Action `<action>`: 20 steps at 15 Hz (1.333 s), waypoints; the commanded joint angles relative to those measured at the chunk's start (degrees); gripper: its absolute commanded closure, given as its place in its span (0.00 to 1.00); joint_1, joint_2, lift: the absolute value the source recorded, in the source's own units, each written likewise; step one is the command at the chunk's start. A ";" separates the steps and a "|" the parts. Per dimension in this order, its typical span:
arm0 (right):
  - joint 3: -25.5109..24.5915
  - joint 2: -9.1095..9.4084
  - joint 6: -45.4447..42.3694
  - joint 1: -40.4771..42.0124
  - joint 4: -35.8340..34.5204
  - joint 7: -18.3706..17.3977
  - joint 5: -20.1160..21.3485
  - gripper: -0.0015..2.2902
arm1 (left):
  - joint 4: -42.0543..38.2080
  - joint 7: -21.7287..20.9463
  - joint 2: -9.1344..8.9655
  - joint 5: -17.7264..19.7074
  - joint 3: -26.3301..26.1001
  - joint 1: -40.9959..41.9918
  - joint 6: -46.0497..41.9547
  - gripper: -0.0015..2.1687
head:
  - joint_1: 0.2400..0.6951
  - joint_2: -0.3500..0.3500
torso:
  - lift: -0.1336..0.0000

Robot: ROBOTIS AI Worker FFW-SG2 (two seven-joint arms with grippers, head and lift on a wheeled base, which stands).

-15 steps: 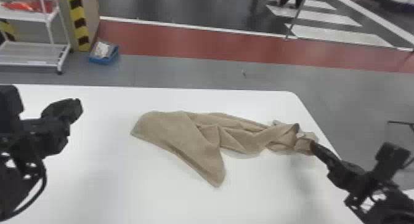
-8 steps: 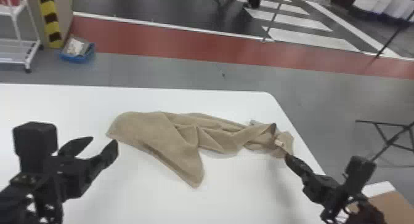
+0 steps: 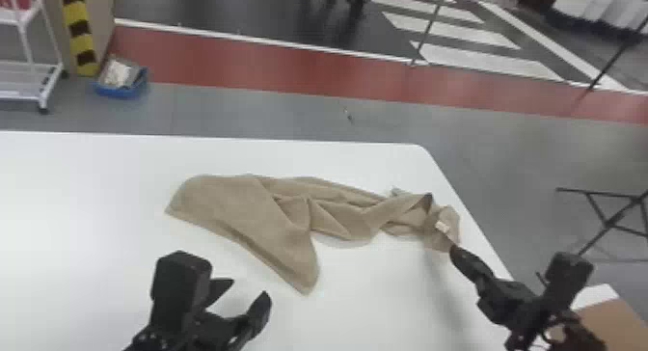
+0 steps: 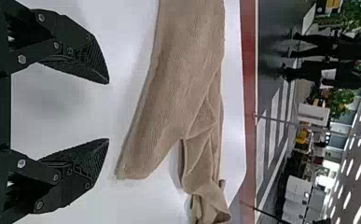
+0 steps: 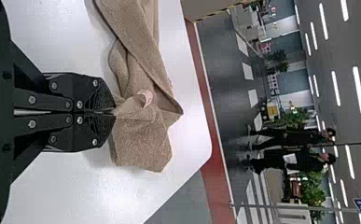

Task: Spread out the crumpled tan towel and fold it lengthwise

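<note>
The tan towel (image 3: 270,215) lies crumpled across the white table, broad and flatter at its left part, bunched and twisted toward the right. My right gripper (image 3: 454,249) is at the towel's right end; in the right wrist view the right gripper (image 5: 114,112) is shut on a pinch of the towel (image 5: 143,140) beside its small pale tag. My left gripper (image 3: 248,287) stands open in front of the towel's left part. Nothing is between the fingers of the left gripper (image 4: 108,111) in the left wrist view, with the towel (image 4: 178,84) a short way beyond the tips.
The white table (image 3: 96,181) has its right edge close beside the towel's bunched end. Past the table are a blue bin (image 3: 120,87) and a white rack (image 3: 29,70) on the floor. A cardboard box (image 3: 612,321) is at the lower right, a black stand (image 3: 612,222) behind it.
My left gripper has moved right and nearer the towel's front corner. The head view has turned somewhat to the right. The right gripper keeps its hold, and the towel lies much the same.
</note>
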 commanded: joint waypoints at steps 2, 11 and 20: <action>0.84 0.00 0.00 0.09 -0.09 0.09 0.11 0.75 | 5.82 0.49 -2.57 -3.72 -6.19 -2.48 -6.25 0.25 | 1.00 0.00 | 0.07; -0.22 0.00 -1.76 0.26 1.67 1.58 -0.42 0.75 | 17.25 2.87 -8.02 -6.26 -14.18 -7.41 -14.16 0.32 | 1.00 0.00 | 0.07; -1.27 -0.18 -4.04 -0.35 3.78 2.37 -0.86 0.75 | 24.89 3.92 -10.74 -9.60 -15.50 -10.92 -16.45 0.32 | 1.00 0.00 | 0.07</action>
